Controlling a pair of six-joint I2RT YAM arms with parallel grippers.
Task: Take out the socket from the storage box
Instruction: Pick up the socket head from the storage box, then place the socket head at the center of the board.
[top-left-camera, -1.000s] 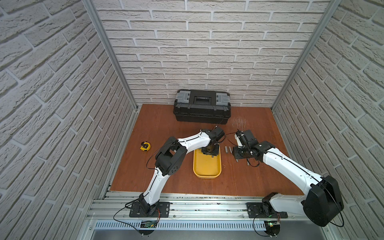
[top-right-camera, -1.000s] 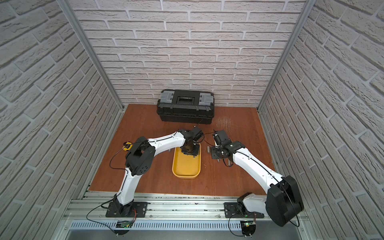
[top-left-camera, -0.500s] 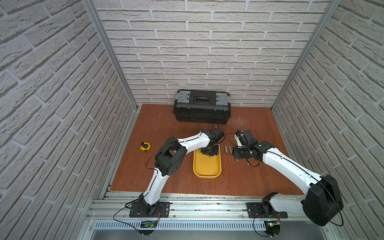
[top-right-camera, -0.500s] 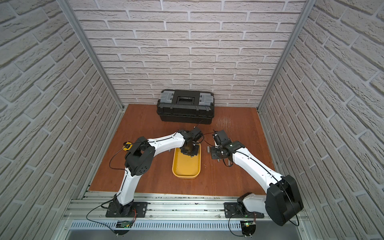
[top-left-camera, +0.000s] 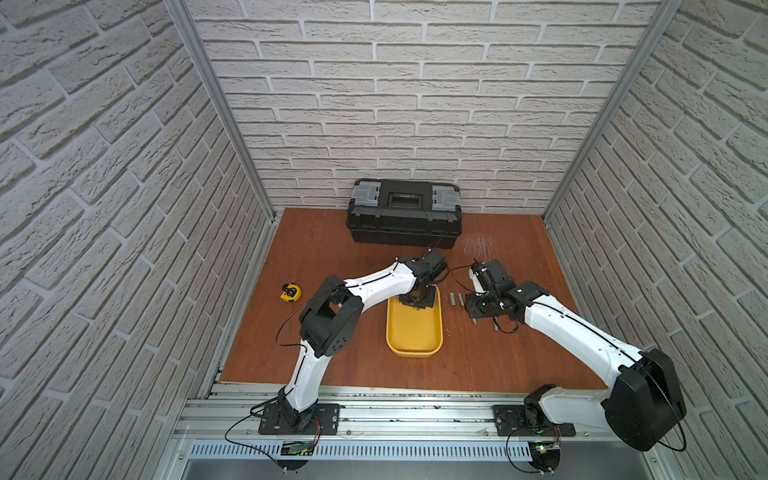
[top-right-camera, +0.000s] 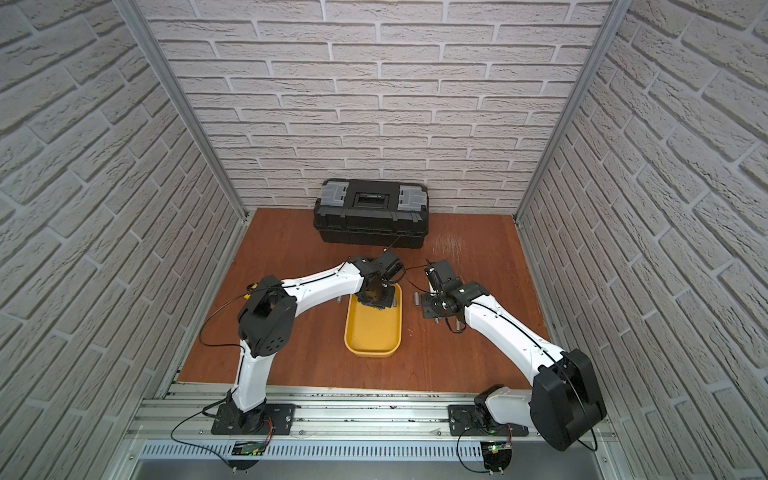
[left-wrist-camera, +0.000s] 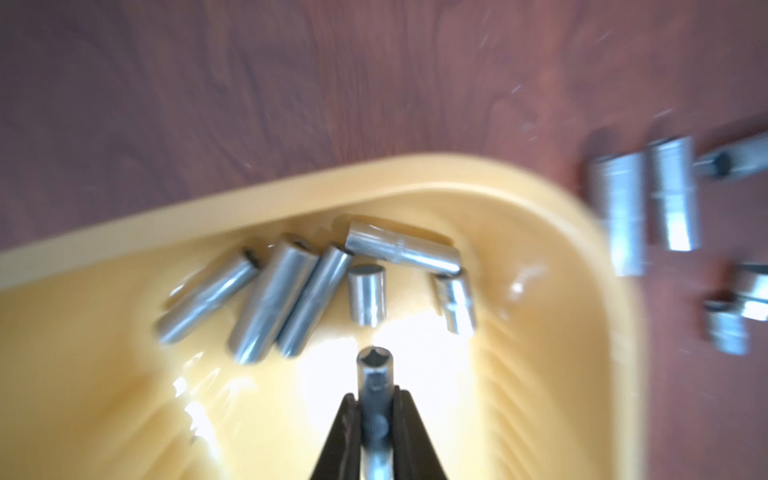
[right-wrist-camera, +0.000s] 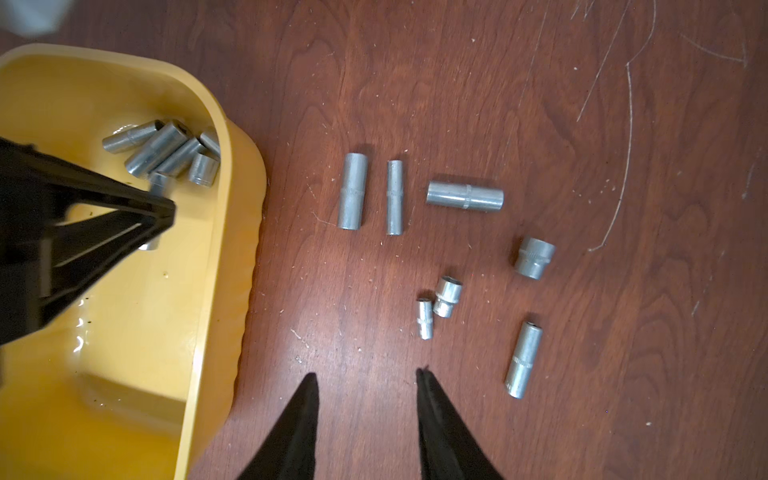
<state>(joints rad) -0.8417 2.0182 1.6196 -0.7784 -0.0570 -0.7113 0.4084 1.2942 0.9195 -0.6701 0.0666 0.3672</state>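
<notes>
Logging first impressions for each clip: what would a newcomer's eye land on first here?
The yellow storage box at the middle of the table draws the eye, with the left gripper down in its far end, shut on one small socket beside a cluster of other sockets. Just outside it, seven sockets lie scattered under the open, empty right gripper. A black toolbox sits against the back wall.
</notes>
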